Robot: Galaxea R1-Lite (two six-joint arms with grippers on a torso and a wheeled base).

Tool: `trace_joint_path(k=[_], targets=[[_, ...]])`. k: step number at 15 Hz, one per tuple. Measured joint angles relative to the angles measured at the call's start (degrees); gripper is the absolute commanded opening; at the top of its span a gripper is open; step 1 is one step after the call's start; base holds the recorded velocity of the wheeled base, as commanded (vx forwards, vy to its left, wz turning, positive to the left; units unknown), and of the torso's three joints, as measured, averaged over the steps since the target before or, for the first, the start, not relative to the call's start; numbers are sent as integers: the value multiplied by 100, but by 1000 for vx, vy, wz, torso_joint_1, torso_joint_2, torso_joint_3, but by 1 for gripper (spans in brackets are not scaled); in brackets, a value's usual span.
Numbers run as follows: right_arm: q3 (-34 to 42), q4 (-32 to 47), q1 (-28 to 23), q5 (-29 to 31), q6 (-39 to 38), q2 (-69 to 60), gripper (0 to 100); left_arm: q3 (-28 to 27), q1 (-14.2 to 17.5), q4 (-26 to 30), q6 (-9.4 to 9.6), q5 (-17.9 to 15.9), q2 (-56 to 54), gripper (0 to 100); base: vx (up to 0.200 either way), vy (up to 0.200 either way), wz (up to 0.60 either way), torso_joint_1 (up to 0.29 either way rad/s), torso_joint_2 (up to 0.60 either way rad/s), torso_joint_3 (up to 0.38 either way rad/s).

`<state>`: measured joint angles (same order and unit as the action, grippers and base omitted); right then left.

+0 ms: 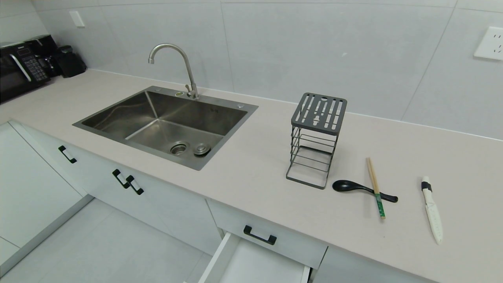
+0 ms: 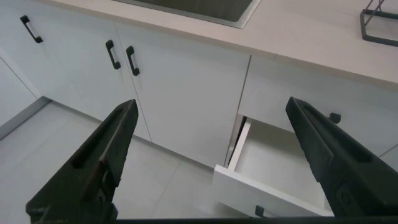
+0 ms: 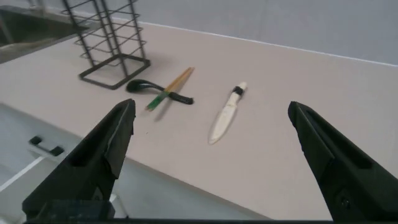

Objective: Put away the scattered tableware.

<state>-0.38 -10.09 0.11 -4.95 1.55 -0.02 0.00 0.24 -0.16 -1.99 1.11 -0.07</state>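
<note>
Left tool [image 2: 210, 104] is spread wide with nothing in it, hanging in front of the white cabinets with the open drawer [image 2: 273, 155] below it. Right tool [image 3: 211, 107] is the same deal, wide apart and holding nothing, up above the desk [image 1: 255, 177] with the tableware beneath it. The chopsticks [image 1: 375, 188] lie as a pair, long axis running from the wall side toward the front edge, with the green patterned ends nearest the front. They sit right across the handle of the black spoon [image 1: 346, 185]. The spoon goes roughly along the front edge, bowl toward the wire rack [image 1: 316, 139] and handle pointing to the robot's right. Further right, well apart from those two, is the white knife [image 1: 431, 210]: its black-banded end is toward the wall and its tapered tip toward the front edge. The rack is dark metal, upright, with a slotted top, just left of the spoon. The desk is a pale beige counter with a steel sink [image 1: 188, 114] and curved faucet [image 1: 177, 63] set into it on the left. A black microwave [image 1: 19, 70] sits in the far left corner. Grey tiled wall behind, with a white outlet [image 1: 489, 43] at upper right.
</note>
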Motion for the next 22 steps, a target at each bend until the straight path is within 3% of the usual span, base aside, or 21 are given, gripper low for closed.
trace_joint_path(k=[4, 11, 22], targets=[[-645, 44, 71, -455, -71, 624, 100, 0, 0, 0, -1, 1, 0, 100, 0, 0, 0, 0, 0, 0], [-2476, 468, 410, -996, -79, 4038, 100, 0, 0, 0, 0, 1, 0, 100, 0, 0, 0, 0, 0, 0], [-2773, 195, 791, -1015, -27, 6752, 100, 0, 0, 0, -1, 1, 0, 100, 0, 0, 0, 0, 0, 0]])
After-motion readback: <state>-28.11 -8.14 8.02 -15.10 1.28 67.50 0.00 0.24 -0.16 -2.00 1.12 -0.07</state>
